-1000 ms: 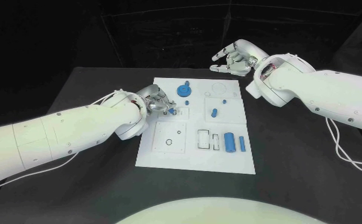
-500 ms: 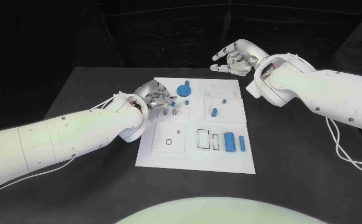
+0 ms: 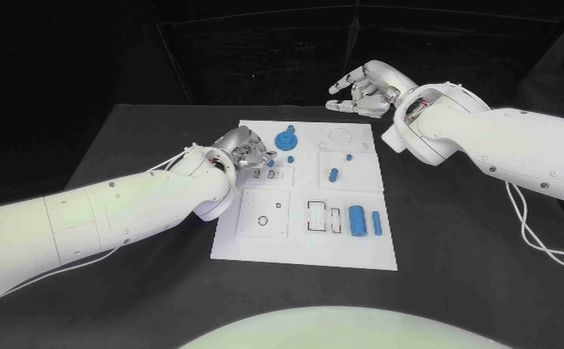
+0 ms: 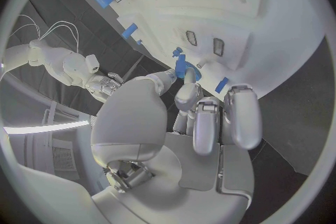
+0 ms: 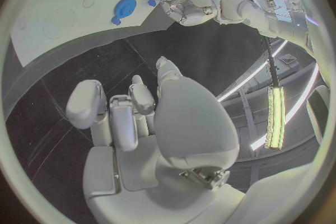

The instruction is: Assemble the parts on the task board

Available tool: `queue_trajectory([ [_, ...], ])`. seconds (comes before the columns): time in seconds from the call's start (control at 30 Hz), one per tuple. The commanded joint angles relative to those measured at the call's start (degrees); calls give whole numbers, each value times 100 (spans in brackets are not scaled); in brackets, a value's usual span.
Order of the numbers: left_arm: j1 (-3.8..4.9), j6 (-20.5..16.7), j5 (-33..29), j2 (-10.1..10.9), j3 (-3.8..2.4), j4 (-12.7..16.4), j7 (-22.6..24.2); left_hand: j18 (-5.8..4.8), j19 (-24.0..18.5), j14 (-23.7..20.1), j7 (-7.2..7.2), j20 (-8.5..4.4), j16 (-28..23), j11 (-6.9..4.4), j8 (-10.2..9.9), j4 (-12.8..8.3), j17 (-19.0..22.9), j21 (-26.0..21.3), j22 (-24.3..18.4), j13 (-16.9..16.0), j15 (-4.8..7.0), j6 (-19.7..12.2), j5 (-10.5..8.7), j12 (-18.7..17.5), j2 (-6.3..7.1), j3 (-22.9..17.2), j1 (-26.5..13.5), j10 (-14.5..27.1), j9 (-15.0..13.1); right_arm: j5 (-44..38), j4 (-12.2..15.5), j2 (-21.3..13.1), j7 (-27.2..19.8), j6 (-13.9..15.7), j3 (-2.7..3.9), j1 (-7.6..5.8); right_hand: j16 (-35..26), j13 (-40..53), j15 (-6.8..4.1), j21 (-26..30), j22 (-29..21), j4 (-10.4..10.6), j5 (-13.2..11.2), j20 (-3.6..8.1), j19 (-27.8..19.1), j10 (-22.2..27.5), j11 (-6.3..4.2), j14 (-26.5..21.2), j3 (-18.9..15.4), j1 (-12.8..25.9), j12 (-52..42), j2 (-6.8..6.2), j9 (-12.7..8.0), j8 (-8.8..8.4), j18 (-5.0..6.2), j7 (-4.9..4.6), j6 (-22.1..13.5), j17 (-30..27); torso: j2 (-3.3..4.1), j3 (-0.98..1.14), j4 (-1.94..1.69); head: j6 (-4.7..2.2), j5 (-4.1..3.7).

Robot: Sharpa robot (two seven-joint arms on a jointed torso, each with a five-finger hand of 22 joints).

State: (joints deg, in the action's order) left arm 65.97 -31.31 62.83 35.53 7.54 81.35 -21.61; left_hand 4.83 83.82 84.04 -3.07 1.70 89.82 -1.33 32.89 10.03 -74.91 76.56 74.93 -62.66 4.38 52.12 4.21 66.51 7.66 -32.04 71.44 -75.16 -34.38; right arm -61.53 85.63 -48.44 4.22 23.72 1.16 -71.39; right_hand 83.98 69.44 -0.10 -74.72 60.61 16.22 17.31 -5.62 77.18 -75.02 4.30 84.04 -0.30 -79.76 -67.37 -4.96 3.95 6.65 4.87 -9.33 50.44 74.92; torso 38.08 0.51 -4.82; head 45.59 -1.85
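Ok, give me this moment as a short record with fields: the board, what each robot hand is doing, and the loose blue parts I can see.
board: white task board in the middle of the black table
left robot hand: left robot hand over the board's left side, pinching a small blue part at its fingertips
right robot hand: right robot hand raised beyond the board's far edge, fingers curled, holding nothing
round part: blue round part near the far edge
cylinders: two blue cylinders side by side on the near right

White task board (image 3: 303,239); blue parts (image 3: 357,223); black table (image 3: 458,243).
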Motion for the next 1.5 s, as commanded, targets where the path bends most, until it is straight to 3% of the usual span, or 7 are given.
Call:
queue_trajectory([
  [0.03,4,282,269,-16,-5,-8,-216,-119,59,596,22,-32,18,-4,28,-690,-1509,20,114,-4,46,-2,15,9,-19,-735,12,-29,-274,7,14,6,-51,17,4,-11,-36,-6,-32,28,-3,-7,-13,3,-10,7,-19,360,-33,-1,7,47,8,36,81,12,34,470,1,-1,-2,8,-19],
  [0.4,2,666,388,-55,-5,-24,-393,-118,55,596,30,-32,18,-4,28,-655,-1509,13,113,14,45,-6,-2,-6,19,-731,-61,-19,-288,7,12,12,-54,13,4,-11,-37,-9,-34,32,-7,-9,-15,5,-10,8,-21,361,-45,2,8,54,7,41,82,14,37,471,-1,-1,-6,16,-27],
  [1.27,-1,714,399,-138,-6,-100,-442,-119,56,596,65,-41,18,-27,41,-592,-1509,13,127,-13,61,50,-47,30,76,-591,-195,-37,-312,8,-1,26,-60,12,3,-11,-37,-9,-34,32,-7,-9,-15,5,-10,8,-21,361,-45,2,8,54,7,41,82,14,37,471,2,3,-4,18,-47],
  [1.5,-3,727,398,-138,-6,-93,-434,-121,59,596,80,-51,18,-37,31,-483,-1509,11,144,-32,70,136,-67,53,161,-241,-373,-20,-314,8,-8,27,-62,6,3,-11,-37,-9,-34,32,-7,-9,-15,5,-10,8,-21,361,-45,2,8,54,7,41,82,14,37,471,-1,-2,-8,28,-53],
])
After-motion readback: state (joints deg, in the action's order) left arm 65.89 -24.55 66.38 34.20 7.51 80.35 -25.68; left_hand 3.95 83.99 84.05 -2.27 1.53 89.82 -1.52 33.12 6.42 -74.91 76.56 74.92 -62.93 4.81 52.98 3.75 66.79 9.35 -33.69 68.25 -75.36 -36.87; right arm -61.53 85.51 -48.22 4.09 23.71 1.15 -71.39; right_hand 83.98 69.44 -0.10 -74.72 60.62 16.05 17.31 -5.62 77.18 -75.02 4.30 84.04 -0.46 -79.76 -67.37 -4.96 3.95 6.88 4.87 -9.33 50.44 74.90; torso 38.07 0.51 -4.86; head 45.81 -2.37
